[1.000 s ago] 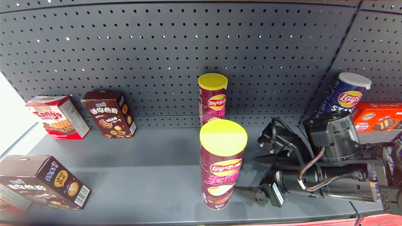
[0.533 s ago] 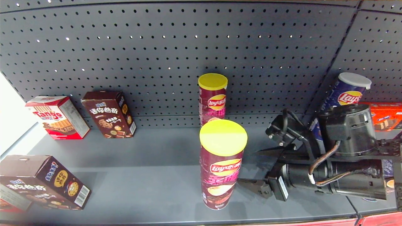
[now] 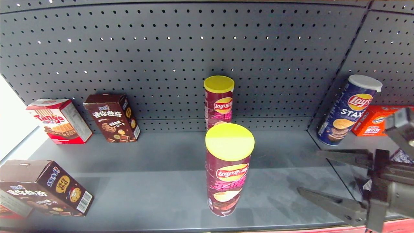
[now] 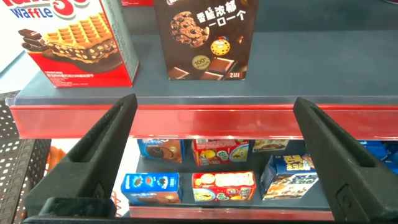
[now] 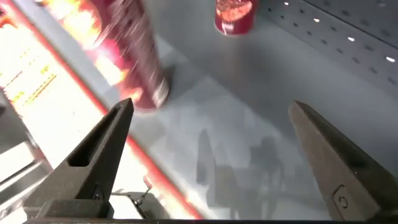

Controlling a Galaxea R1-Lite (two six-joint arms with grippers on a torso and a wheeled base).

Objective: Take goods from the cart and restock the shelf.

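The chip can (image 3: 229, 168) stands upright near the front edge of the shelf (image 3: 155, 181), midway along, before a second can (image 3: 219, 100) at the back wall. The right gripper (image 3: 309, 171), fingers spread and empty, hangs by the front right corner, apart from the can. The left gripper (image 4: 214, 102), also spread and empty, faces a red shelf edge (image 4: 62, 121).

I've got my dark grey two-finger right gripper (image 3: 309, 171) lying close to level, jaws spread wide, fingers side by side, its wrist straight behind them. My black two-finger left gripper (image 4: 214, 99) gapes just as wide, both fingers level with each other.
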